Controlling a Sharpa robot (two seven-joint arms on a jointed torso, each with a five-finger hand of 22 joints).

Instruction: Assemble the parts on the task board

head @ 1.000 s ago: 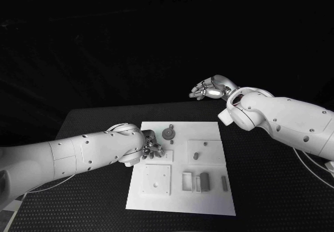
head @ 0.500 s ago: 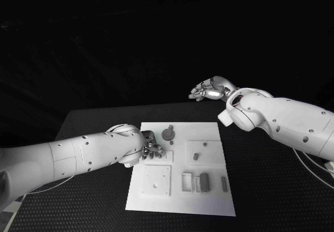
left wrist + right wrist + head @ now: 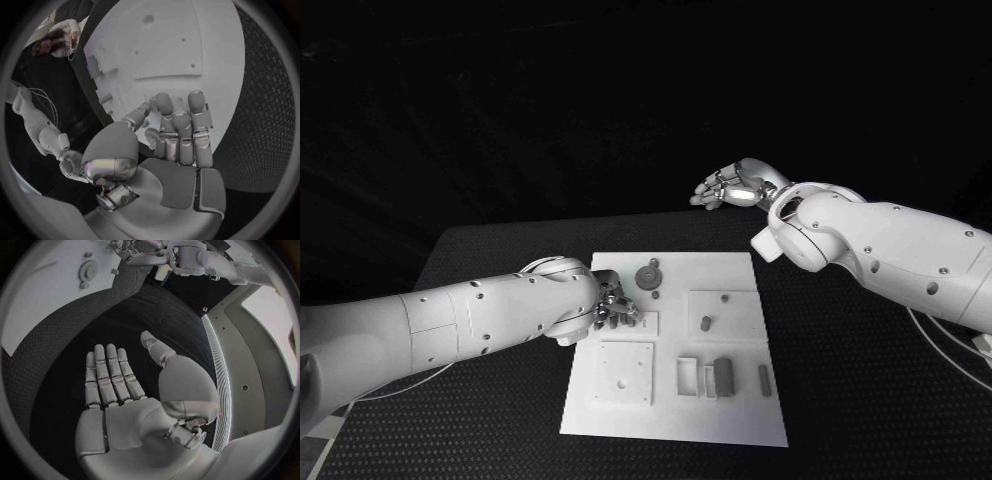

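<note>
Dim scene, background fully black; the white task board [image 3: 678, 340] and arms are the brightest surfaces, lit from above with soft, faint shadows. Mild glare on the right hand [image 3: 733, 186] metal. Wrist views are strongly fisheye, straight edges bending, dark vignette at the rim.

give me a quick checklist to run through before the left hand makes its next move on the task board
1. Left hand is over the task board's left edge: ok.
2. Left hand holds a part: cannot tell; in the wrist view its fingers are curled with nothing seen in them.
3. Right hand is clear of the board, raised beyond its far edge, holding nothing: ok.
4. Round part sits on the board near the left hand: ok.
5. Dark part lies near the board's front edge: ok.
</note>
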